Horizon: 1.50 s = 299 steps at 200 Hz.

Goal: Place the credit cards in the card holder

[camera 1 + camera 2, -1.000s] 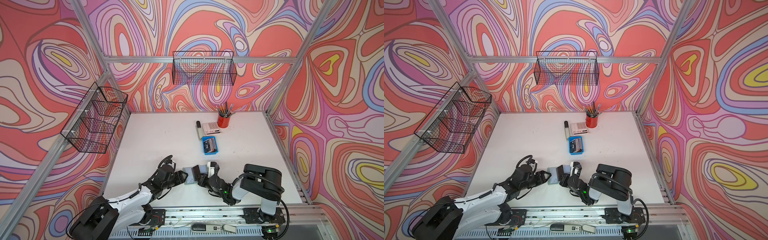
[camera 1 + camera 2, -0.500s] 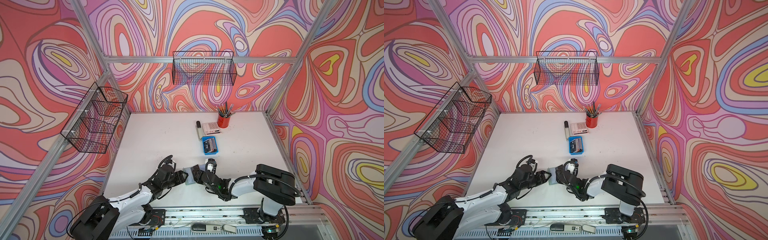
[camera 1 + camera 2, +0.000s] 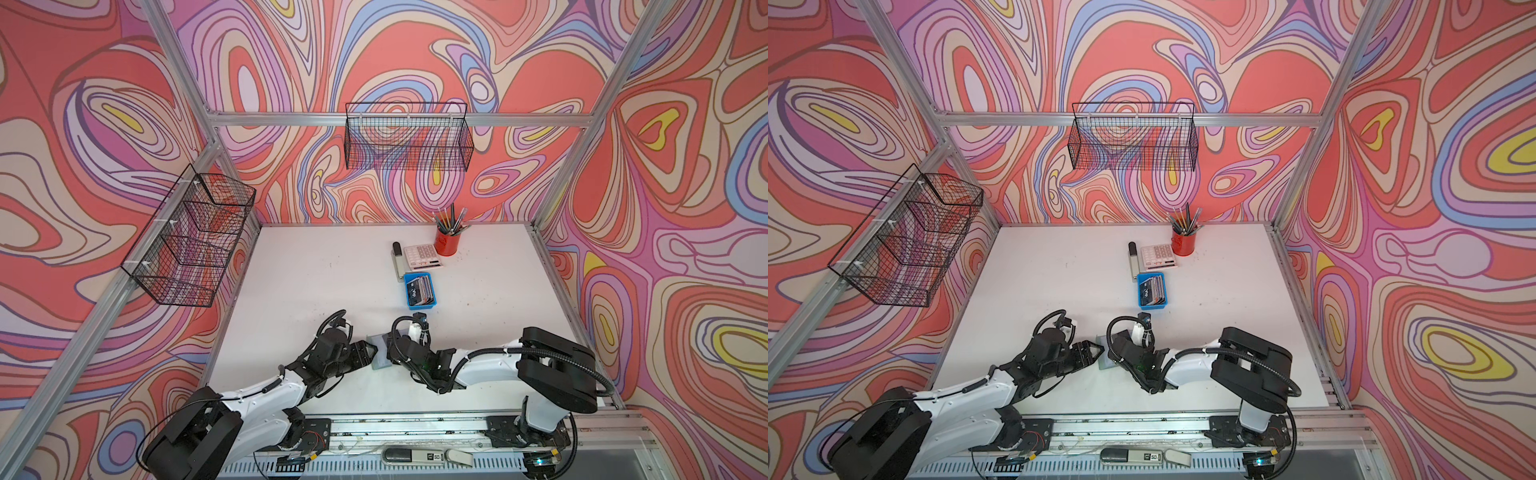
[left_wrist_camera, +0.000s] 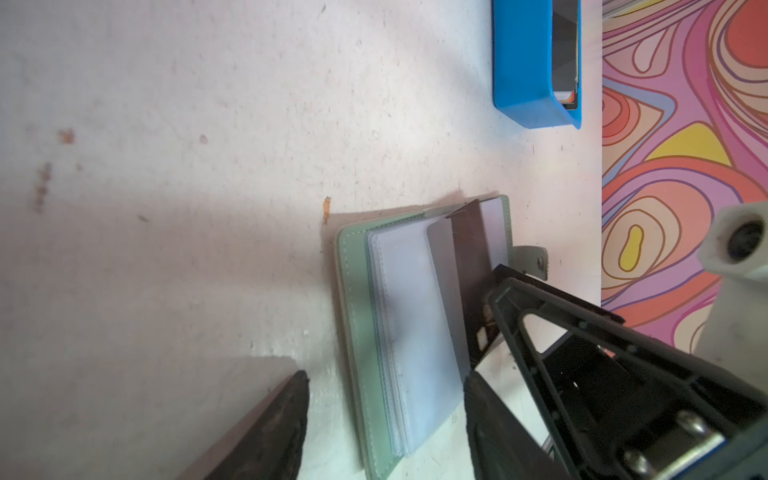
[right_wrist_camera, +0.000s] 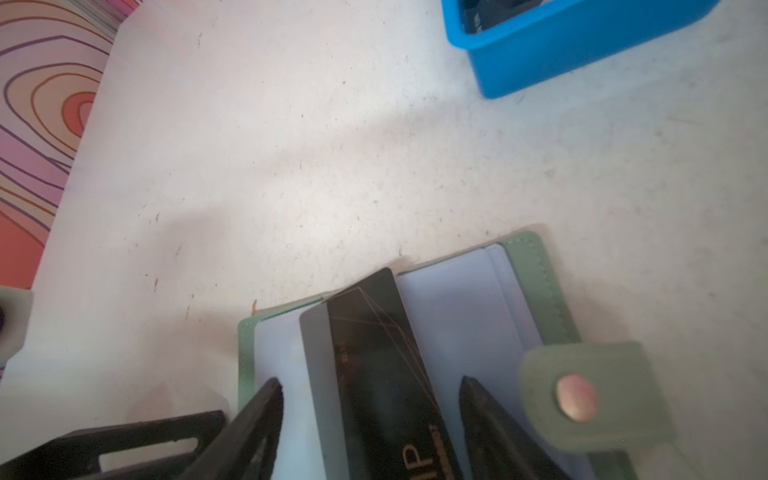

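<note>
In both top views, a small sage-green leather-like card holder (image 3: 381, 360) is seen lying open on the white counter (image 3: 332, 282), near its front edge, between the two arms. The left hand (image 3: 371, 353) is set at one side of it and the right hand (image 3: 394, 352) at the other, largely hidden beneath its own wrist. Farther back, well apart, thin plastic credit cards (image 3: 420, 289) in mixed colours are held in a small blue plastic tray (image 3: 421, 307).

In the left wrist view, the left hand (image 4: 386, 374) is shown released. Its fingers are spread to either side of the holder's clear plastic sleeves (image 4: 411, 332), and bare counter is visible between one finger and the green cover. A dark card (image 4: 467, 257) is tilted over the sleeves, with a finger (image 4: 540, 324) of the right hand just beside it.

In the right wrist view, the right hand (image 5: 370, 382) is shown released: the dark card (image 5: 374, 353) lies between its fingers with a gap at each side, resting askew on the sleeves. Whether it is inside a sleeve cannot be told. The green snap tab (image 5: 582, 395) projects from the cover.
</note>
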Available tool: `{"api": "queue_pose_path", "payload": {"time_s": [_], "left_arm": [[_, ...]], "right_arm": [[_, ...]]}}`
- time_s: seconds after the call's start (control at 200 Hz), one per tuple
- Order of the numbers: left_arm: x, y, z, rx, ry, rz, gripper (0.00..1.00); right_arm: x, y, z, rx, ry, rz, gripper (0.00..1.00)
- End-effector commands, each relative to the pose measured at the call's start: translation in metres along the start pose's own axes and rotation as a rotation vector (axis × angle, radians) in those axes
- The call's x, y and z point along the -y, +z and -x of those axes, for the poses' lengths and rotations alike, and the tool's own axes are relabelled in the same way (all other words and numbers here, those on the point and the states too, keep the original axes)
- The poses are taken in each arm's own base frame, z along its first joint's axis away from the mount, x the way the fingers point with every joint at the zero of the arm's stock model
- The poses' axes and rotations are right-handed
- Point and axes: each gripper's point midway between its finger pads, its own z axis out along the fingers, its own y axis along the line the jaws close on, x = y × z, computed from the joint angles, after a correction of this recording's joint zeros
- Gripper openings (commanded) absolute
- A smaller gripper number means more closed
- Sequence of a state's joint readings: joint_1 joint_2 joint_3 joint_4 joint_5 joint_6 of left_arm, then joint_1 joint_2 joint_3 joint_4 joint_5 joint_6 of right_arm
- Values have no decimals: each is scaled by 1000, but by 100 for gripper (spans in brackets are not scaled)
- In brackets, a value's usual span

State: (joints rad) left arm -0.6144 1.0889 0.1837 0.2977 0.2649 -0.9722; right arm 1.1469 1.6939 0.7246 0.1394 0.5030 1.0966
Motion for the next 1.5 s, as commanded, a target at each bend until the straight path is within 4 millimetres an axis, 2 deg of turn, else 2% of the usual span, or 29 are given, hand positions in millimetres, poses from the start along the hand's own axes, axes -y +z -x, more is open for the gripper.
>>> {"api": "queue_pose_path", "payload": {"time_s": [0.0, 0.14, 0.31, 0.406, 0.456, 0.811, 1.082, 1.492], "left_arm": [[0, 0, 1, -3, -11, 8, 62], [1, 0, 1, -4, -11, 5, 62], [0, 0, 1, -6, -13, 8, 62], [1, 0, 1, -5, -11, 5, 62], [0, 0, 1, -4, -11, 7, 62], [1, 3, 0, -14, -10, 5, 62], [2, 6, -1, -28, -13, -5, 62], [3, 8, -2, -33, -12, -6, 62]], "right_arm": [[3, -10, 8, 14, -54, -34, 73], [-4, -5, 5, -16, -72, -9, 75], [-7, 14, -5, -90, -75, -1, 68], [-13, 15, -6, -100, -69, 12, 66], [-10, 22, -15, -122, -82, 5, 63], [-36, 21, -29, -176, -64, 115, 44], [-51, 17, -31, -171, -47, 160, 31], [-69, 13, -37, -175, -14, 249, 25]]}}
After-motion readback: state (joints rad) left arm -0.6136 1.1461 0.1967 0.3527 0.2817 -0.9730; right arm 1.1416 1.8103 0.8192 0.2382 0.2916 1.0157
